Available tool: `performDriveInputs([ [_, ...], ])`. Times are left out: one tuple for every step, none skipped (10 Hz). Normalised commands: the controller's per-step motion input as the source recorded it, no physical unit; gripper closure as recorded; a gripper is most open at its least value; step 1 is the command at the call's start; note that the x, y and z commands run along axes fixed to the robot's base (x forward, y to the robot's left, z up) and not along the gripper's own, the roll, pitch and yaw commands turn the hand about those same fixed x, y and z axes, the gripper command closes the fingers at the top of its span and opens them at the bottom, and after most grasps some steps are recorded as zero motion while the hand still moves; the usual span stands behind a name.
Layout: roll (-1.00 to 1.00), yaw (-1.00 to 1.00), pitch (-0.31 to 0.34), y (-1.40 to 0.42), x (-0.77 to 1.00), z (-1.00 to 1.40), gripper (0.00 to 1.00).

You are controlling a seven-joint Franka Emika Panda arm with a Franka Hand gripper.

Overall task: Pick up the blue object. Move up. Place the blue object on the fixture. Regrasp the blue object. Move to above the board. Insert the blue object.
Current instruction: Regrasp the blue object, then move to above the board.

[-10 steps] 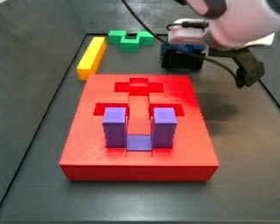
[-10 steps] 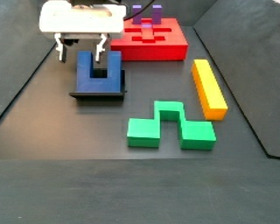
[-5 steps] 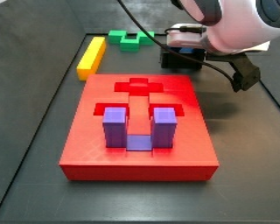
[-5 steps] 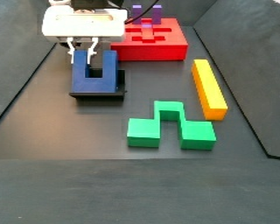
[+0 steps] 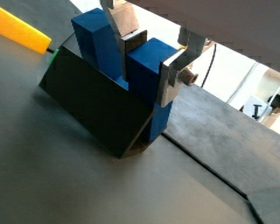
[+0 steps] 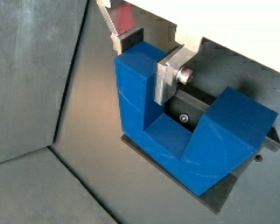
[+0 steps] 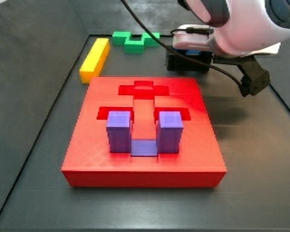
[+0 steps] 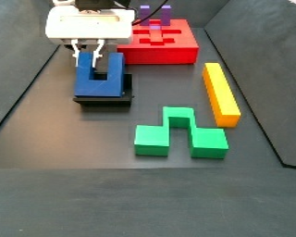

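Note:
The blue object (image 8: pixel 99 87) stands legs up in the black fixture (image 8: pixel 129 89), near the red board (image 8: pixel 163 54). My gripper (image 8: pixel 89 57) reaches down from above and is shut on one upright leg. In both wrist views the silver fingers press that leg from two sides: gripper (image 5: pixel 152 61) on the blue object (image 5: pixel 101 44) over the fixture (image 5: pixel 90 109), and gripper (image 6: pixel 143 52) on the blue object (image 6: pixel 178 144), with the fixture (image 6: pixel 187 107) showing between the legs. In a side view the arm hides most of the gripper (image 7: pixel 191 43) and blue object.
A purple U-shaped block (image 7: pixel 141 131) stands in the board's (image 7: pixel 99 159) recess. A green block (image 8: pixel 176 134) and a yellow bar (image 8: pixel 220 93) lie on the dark floor beside the fixture. A raised rim borders the floor.
My gripper came down slightly over the blue object and its fingers closed in onto one leg. The blue object shifted slightly and the fixture stayed in place.

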Motion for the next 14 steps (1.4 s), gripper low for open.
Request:
performDriveInputs([
  [0.00,0.00,0.000,0.00,0.00,0.00,1.00],
  [0.00,0.00,0.000,0.00,0.00,0.00,1.00],
  [0.00,0.00,0.000,0.00,0.00,0.00,1.00],
  [0.00,0.00,0.000,0.00,0.00,0.00,1.00],
  [0.00,0.00,0.000,0.00,0.00,0.00,1.00],
  [0.00,0.00,0.000,0.00,0.00,0.00,1.00],
  [0.00,0.00,0.000,0.00,0.00,0.00,1.00],
  [0.00,0.00,0.000,0.00,0.00,0.00,1.00],
  [0.00,0.00,0.000,0.00,0.00,0.00,1.00],
  [0.00,0.00,0.000,0.00,0.00,0.00,1.00],
  [0.00,0.00,0.000,0.00,0.00,1.40,1.00],
  [0.03,-0.09,0.064,0.03,-0.03,1.40,1.00],
  [-0.02,-0.07,0.050,0.04,-0.05,1.40,1.00],
  [-0.01,-0.04,0.054,0.05,-0.05,1.40,1.00],
])
